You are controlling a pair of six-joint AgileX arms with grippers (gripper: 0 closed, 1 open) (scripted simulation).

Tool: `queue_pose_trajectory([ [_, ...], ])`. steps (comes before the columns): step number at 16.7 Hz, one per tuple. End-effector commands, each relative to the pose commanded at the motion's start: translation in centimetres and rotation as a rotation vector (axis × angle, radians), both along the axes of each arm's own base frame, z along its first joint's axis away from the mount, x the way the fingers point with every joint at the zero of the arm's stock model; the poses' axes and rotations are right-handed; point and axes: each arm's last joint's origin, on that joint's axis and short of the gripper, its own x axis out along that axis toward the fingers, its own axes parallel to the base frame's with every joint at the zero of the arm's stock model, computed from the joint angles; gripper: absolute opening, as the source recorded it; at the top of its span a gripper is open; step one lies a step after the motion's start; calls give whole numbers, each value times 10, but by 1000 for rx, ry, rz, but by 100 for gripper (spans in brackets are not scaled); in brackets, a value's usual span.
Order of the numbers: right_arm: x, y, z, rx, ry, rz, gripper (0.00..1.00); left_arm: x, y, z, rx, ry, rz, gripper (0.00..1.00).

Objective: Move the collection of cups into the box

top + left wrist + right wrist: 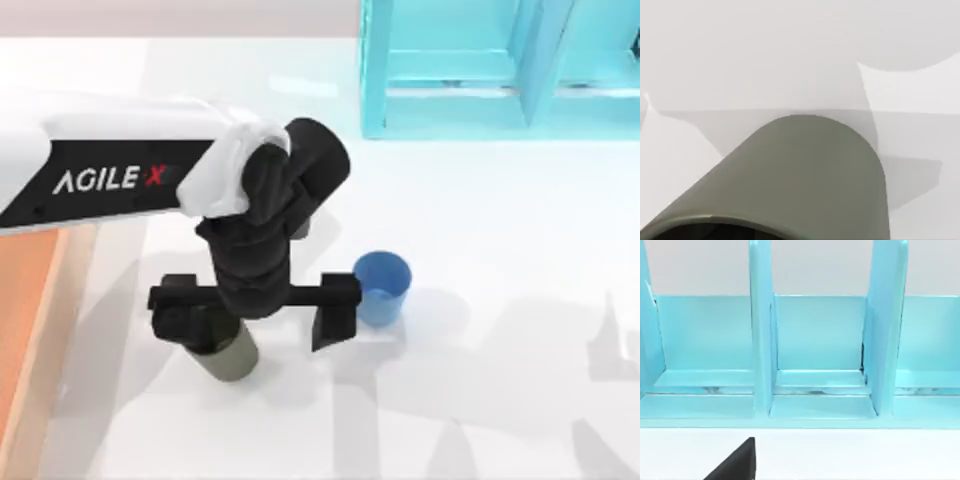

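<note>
Left pincer (250, 305) stands wide open, holding nothing, one finger over the olive-green cup (228, 352), the other just beside the blue cup (382, 287), both on the counter (500, 300). Hazard: closing off-centre may topple either cup. Wooden box (25, 300) lies at left

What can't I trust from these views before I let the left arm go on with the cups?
- Top view: the left hand covers the olive-green cup's rim, so contact is unreadable.
- Top view: one finger overlaps the blue cup's side; touching or apart, unclear.
- Top view: the wooden box is cut off by the left edge.
- Left wrist view: the olive-green cup is cut off at the bottom.
- Right wrist view: the right hand is a dark tip before the light-blue shelf frame.
</note>
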Motion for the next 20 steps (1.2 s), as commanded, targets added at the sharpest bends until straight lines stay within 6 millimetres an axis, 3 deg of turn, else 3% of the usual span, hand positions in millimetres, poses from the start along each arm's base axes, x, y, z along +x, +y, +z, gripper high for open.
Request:
queue_pose_trajectory([
  [4,0,0,0,0,0,0,100,0,0,0,0,0,0,100],
  [17,0,0,0,0,0,0,100,0,0,0,0,0,0,2],
  [20,0,0,0,0,0,0,100,0,0,0,0,0,0,0],
])
